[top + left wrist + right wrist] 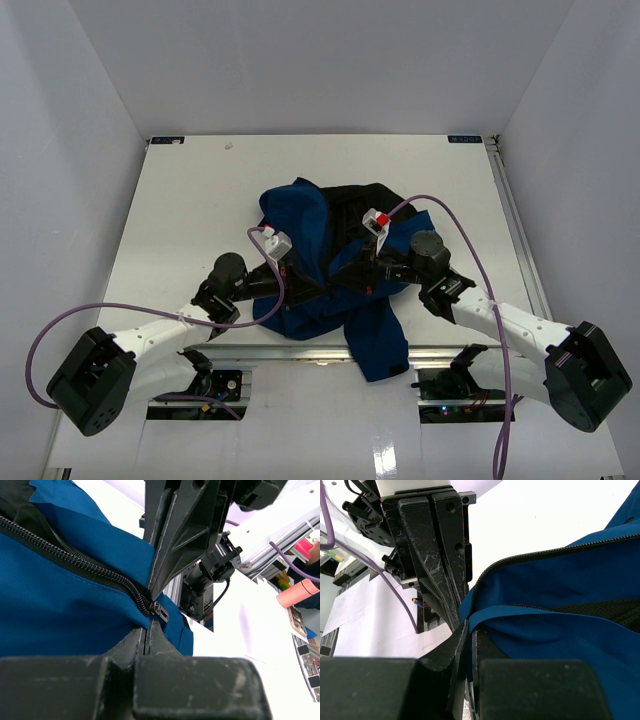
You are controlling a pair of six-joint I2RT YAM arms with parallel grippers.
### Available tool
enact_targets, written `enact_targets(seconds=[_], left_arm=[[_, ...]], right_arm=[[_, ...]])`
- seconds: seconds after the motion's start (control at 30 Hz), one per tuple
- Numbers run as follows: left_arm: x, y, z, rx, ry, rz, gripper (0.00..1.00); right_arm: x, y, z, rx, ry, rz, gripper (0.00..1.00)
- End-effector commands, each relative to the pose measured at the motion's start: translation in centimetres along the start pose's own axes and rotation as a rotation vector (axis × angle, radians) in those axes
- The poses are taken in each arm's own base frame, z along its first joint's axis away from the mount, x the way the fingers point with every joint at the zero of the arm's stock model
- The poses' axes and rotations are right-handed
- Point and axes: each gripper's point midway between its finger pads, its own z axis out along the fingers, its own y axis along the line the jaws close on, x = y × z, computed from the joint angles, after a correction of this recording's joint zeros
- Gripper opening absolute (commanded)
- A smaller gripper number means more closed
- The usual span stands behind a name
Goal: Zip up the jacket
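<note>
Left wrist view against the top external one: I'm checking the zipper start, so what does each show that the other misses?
Only the left wrist view: the zipper teeth running down to the slider, right at the shut tips of the left gripper and right gripper. Only the top external view: the whole crumpled jacket on the table, black lining exposed, a sleeve over the near edge. Both: blue fabric pinched where the two grippers meet.

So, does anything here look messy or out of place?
Yes. The jacket lies bunched up with its black lining showing, and one blue end droops over the near edge of the table. Its zipper is undone.
</note>
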Motion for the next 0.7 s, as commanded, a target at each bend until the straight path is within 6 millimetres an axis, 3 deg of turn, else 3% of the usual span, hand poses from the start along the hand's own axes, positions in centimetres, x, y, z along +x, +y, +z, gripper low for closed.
enact_targets(seconds=[0.0, 0.13, 0.27, 0.4, 0.5, 0.67], left_arm=[[2.1, -3.0, -0.1, 0.145, 0.107, -0.017, 0.0], [2.2, -2.7, 0.2, 0.136, 0.117, -0.03, 0.0], [1.1, -2.6, 0.4, 0.106, 0.082, -0.053, 0.0], [0.0, -2.0, 0.6, 0.05, 0.027, -0.099, 0.0], [-0.1, -2.3, 0.7, 0.068, 0.032, -0.146, 0.0], [-0.1, -2.4, 0.6, 0.074, 0.052, -0.19, 0.0]], right_arm=[[-6.8, 0.5, 0.7, 0.007, -0.162, -0.141, 0.08], [-6.8, 0.6, 1.0, -0.007, -0.146, -0.141, 0.08], [-4.9, 0.3, 1.1, -0.022, -0.082, -0.125, 0.09], [-1.9, -1.0, 0.4, 0.027, -0.036, -0.096, 0.24], [-1.4, -1.1, -0.4, 0.059, -0.044, -0.097, 0.38], [-0.3, -2.2, -2.3, 0.187, -0.024, -0.112, 0.52]])
